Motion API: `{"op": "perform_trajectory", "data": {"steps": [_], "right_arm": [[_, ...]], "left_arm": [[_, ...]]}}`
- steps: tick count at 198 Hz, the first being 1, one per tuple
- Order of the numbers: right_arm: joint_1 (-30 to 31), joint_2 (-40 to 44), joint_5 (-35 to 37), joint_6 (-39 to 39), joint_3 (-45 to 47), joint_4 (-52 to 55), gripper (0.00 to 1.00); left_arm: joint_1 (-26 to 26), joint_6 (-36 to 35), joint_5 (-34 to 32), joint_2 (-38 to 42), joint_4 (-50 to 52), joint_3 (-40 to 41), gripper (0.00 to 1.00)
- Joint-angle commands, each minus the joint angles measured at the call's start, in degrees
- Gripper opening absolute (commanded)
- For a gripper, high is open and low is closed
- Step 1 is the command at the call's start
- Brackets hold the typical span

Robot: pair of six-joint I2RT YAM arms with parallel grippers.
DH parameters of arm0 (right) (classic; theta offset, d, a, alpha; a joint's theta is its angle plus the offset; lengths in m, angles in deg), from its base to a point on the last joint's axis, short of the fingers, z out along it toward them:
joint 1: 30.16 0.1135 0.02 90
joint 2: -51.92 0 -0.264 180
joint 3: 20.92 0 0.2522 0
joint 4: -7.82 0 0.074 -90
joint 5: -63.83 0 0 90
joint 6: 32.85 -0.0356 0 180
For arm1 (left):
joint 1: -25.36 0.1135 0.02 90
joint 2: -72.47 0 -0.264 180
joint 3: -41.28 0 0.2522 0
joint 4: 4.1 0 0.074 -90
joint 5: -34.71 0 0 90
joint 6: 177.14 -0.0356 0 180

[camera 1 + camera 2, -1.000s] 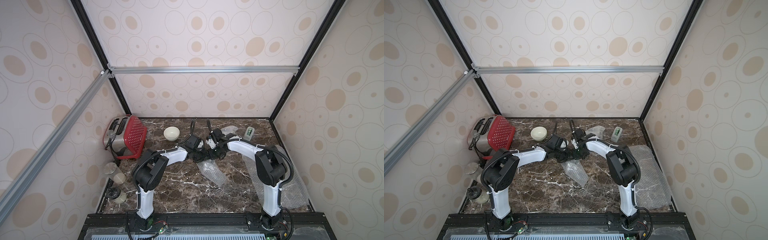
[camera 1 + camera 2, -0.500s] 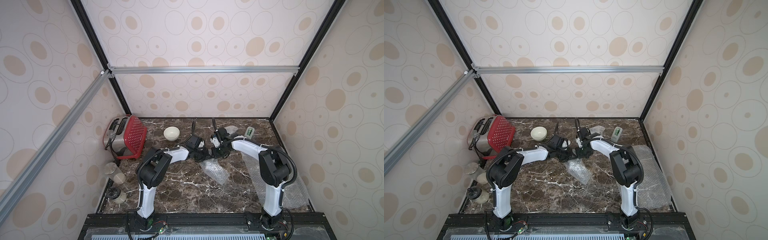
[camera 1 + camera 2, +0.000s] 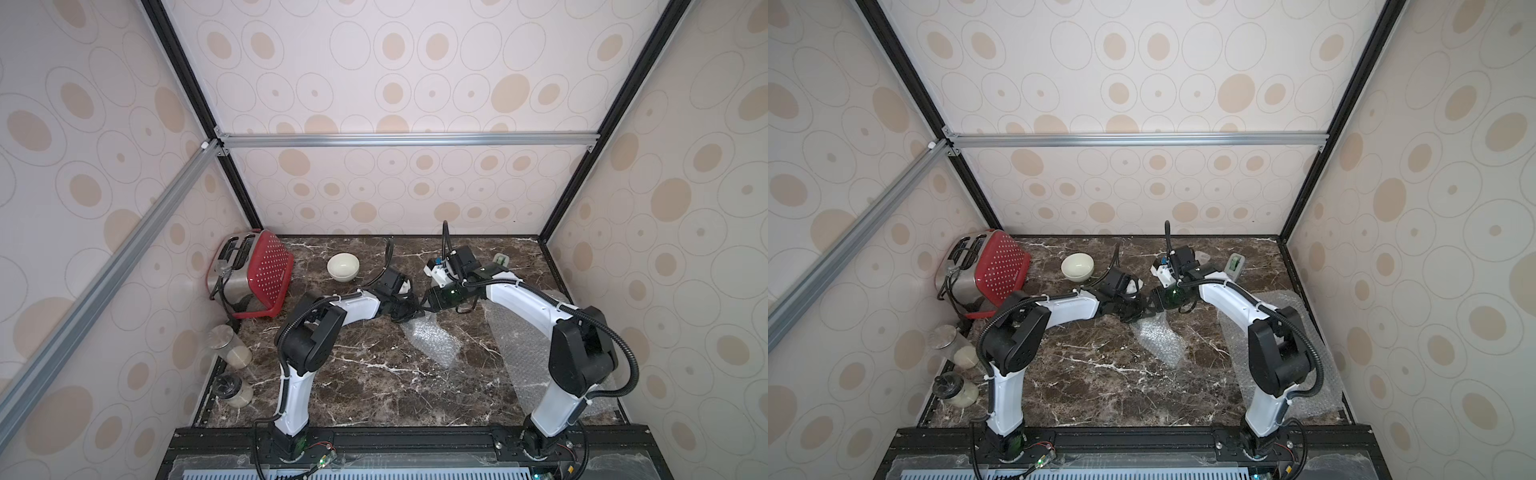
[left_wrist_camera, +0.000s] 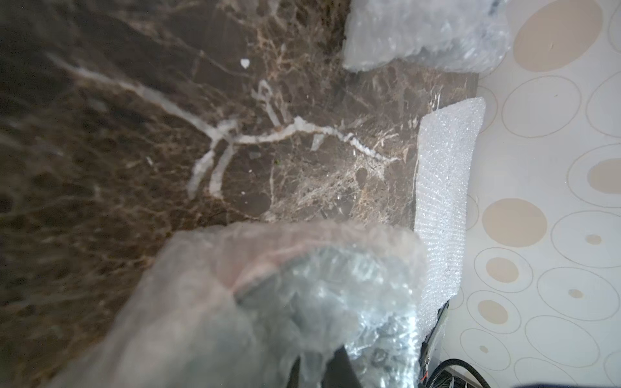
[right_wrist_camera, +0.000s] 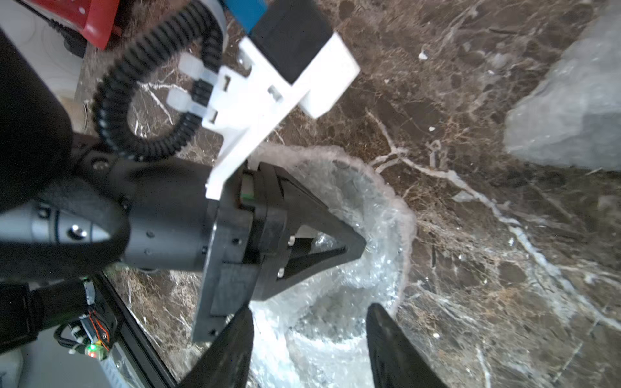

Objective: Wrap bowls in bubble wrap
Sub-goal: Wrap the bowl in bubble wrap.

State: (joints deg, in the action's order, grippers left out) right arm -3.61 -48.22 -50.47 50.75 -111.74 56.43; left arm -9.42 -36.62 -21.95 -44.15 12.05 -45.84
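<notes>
Midway across the surface, our right end effector has just spread apart, letting go of the bubble wrap; our left end effector stays clamped on it, so we judge another fold comes next.

We see 3 walls papered cream with beige ovals and thin rings, at the far, left and right. Black posts stand in the 2 far corners, a silver rail spanning them; a second rail runs along the left wall. The surface is dark brown marble, white-veined, evenly lit.
</notes>
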Motion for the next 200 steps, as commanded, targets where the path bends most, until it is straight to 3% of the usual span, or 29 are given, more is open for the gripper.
{"op": "perform_trajectory", "data": {"steps": [1,32,60,81,109,200], "right_arm": [[0.4,0.4,-3.7,3.0,2.6,2.9,0.53],[0.7,-0.5,-7.3,4.6,3.3,4.1,0.53],[1.2,-1.7,-8.9,5.0,2.8,4.1,0.44],[1.2,-2.1,-9.8,5.0,2.5,4.2,0.30],[1.1,-3.1,-8.6,5.8,1.6,6.2,0.00],[-5.9,-2.7,1.3,-1.0,3.4,4.0,0.00]], "left_arm": [[-0.9,-1.8,-1.3,-3.3,3.8,-1.2,0.12],[-0.9,-2.2,-1.3,-3.5,4.4,-1.9,0.12],[-0.9,-2.4,-1.3,-3.6,5.2,-2.6,0.11],[-0.9,-2.5,-1.4,-3.5,5.4,-2.7,0.11],[-0.9,-2.8,-1.4,-3.5,5.9,-2.6,0.12],[-0.9,-3.4,-1.2,-3.5,6.0,-2.4,0.11]]}}
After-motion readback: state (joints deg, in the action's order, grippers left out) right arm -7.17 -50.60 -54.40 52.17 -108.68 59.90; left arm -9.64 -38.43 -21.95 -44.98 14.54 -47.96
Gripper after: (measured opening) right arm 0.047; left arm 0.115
